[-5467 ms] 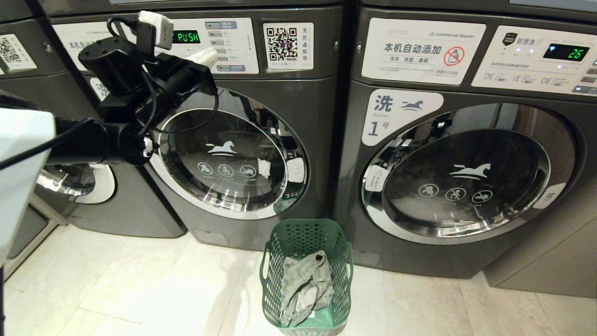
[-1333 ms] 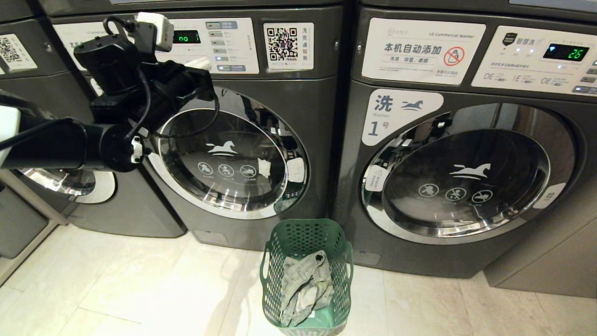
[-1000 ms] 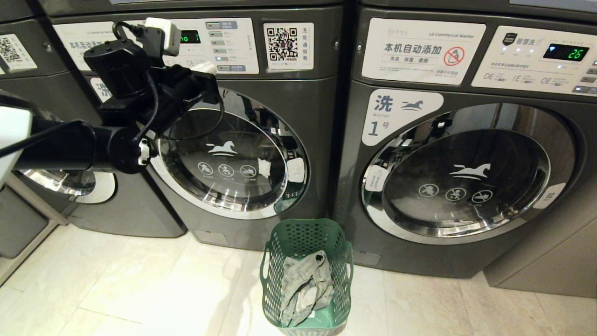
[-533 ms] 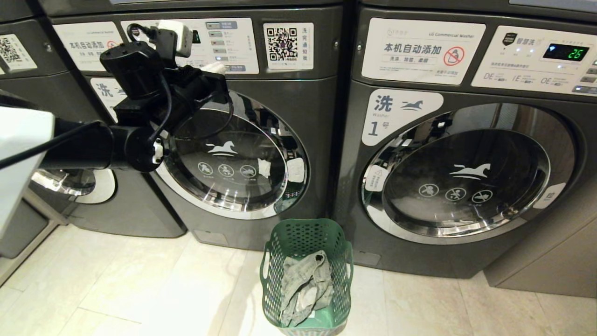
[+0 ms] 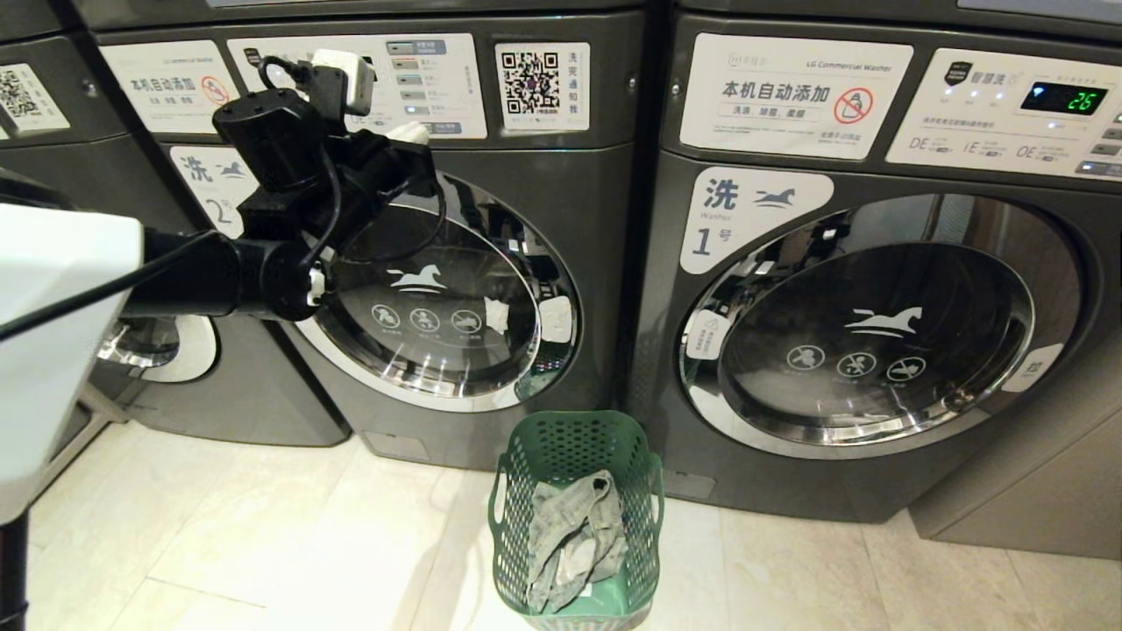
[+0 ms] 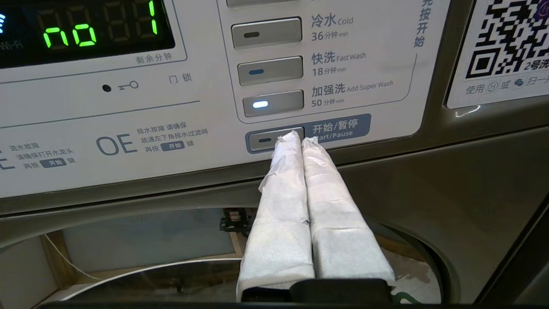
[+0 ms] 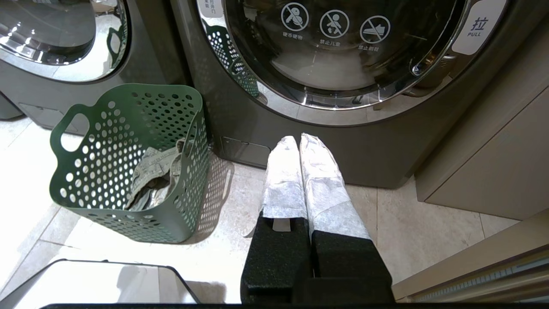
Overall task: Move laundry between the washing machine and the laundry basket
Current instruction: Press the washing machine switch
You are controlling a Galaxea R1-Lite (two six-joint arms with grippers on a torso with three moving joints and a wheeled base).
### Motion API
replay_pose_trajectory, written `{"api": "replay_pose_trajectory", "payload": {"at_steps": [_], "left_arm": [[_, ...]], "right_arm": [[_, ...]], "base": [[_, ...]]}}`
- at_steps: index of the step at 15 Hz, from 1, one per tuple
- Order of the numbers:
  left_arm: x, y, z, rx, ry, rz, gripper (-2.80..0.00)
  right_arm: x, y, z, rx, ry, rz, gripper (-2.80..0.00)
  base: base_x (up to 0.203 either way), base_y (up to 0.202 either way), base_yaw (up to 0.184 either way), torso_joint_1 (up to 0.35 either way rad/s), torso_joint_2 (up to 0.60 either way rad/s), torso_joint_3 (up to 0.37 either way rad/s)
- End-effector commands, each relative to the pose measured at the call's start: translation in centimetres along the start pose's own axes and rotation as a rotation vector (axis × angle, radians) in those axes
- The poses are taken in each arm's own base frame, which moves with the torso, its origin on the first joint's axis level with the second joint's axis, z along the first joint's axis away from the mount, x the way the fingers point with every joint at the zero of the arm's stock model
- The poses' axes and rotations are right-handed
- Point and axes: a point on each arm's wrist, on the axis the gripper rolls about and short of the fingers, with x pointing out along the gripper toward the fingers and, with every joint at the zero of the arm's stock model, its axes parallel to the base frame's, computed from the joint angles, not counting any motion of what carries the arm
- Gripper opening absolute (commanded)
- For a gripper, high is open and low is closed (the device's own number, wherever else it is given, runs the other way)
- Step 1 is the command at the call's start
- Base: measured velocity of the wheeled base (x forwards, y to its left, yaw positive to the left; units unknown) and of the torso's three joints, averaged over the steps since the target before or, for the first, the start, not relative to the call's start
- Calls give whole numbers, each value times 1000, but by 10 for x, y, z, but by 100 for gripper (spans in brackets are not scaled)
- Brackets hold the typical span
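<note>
The washing machine [image 5: 456,324] marked "2" has its round glass door closed. My left gripper [image 5: 410,131] is raised to its control panel [image 6: 171,128], shut and empty. In the left wrist view the white-wrapped fingertips [image 6: 294,139] rest at the Start/Pause button [image 6: 268,140]. The green laundry basket [image 5: 570,434] stands on the floor between the two machines, with the grey-beige laundry [image 5: 574,535] bundled inside it. The right wrist view shows the basket [image 7: 107,141] and laundry [image 7: 154,171] too. My right gripper [image 7: 300,141] hangs shut and empty, low in front of the machine marked "1".
The like machine marked "1" [image 5: 877,333] stands to the right, door closed, its display lit. Another machine's door [image 5: 140,346] shows at far left. A beige cabinet [image 7: 493,163] flanks the right machine. Light tiled floor [image 5: 263,543] lies in front.
My left arm has moved rightward along the control panel, uncovering the "2" label; its shut fingertips now sit at the lower button row. Basket and laundry have not moved.
</note>
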Motion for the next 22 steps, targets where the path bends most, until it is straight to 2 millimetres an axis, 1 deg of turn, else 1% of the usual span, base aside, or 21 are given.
{"api": "replay_pose_trajectory", "payload": {"at_steps": [1,5,10,19,22], "left_arm": [[4,0,-4,4,-7,2,-280],[7,5,-4,10,-18,14,-280],[11,9,-10,14,-20,24,-280],[16,9,-17,16,-17,47,-280],[15,9,-13,13,-14,61,-280]], "right_arm": [[0,0,0,-1,1,1,-280],[0,0,0,-1,1,1,-280],[0,0,0,-1,0,1,-280],[0,0,0,-1,1,1,-280],[0,0,0,-1,0,1,-280]], "base": [[0,0,0,0,0,0],[0,0,0,0,0,0],[0,0,0,0,0,0],[0,0,0,0,0,0],[0,0,0,0,0,0]]}}
